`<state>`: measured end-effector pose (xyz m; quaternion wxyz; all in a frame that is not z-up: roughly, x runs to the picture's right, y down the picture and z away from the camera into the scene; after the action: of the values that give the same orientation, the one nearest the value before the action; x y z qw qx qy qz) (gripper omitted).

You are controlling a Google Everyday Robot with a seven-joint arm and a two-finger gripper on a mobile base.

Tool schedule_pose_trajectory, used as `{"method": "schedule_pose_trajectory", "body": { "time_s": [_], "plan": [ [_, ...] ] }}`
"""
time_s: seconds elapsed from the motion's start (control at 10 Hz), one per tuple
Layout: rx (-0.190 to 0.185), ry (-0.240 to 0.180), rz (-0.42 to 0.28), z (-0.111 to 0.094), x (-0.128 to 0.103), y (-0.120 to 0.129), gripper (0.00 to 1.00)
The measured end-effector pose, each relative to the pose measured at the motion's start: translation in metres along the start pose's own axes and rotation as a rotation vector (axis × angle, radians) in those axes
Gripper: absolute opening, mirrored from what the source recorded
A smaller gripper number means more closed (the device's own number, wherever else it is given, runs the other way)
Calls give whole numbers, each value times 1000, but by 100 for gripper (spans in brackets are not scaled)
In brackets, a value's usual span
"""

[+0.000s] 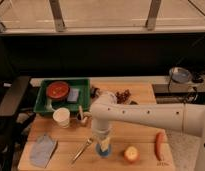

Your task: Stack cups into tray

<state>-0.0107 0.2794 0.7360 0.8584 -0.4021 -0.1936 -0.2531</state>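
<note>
The blue cup (103,151) stands upright near the front edge of the wooden table (141,143), well apart from the tray. The gripper (103,143) points straight down right on top of it and covers its upper part, so you see only the cup's lower half. You cannot tell whether the claw is gripping the cup or merely sitting over it. The white cup (61,117) stands upright to the left and further back, just in front of the green tray (42,101), outside it. The tray sits at the back left of the table and holds a red bowl (58,90) with a small grey-blue block (73,95) beside it. A fork (82,150) lies just left of the blue cup, and a grey-blue cloth (43,149) lies beyond it at the front left. To the right of the blue cup you have a round yellow-red fruit (130,154) and, further right, a long red item (159,145). The white arm (146,116) reaches in from the right across the table
</note>
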Motion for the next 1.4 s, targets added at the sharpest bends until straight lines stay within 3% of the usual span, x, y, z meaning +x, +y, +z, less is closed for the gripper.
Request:
{"method": "schedule_pose_trajectory", "body": {
  "time_s": [0.3, 0.5, 0.6, 1.0, 1.2, 1.4],
  "plan": [
    [-13, -16, 21, 9, 5, 8, 21],
    [10, 5, 8, -5, 3, 3, 2],
    [20, 18, -1, -15, 2, 1, 0],
    [105, 103, -80, -92, 6, -32, 0],
    [164, 130, -134, -144, 8, -66, 0],
    [210, 141, -196, -177, -5, -101, 0]
  ]
}}
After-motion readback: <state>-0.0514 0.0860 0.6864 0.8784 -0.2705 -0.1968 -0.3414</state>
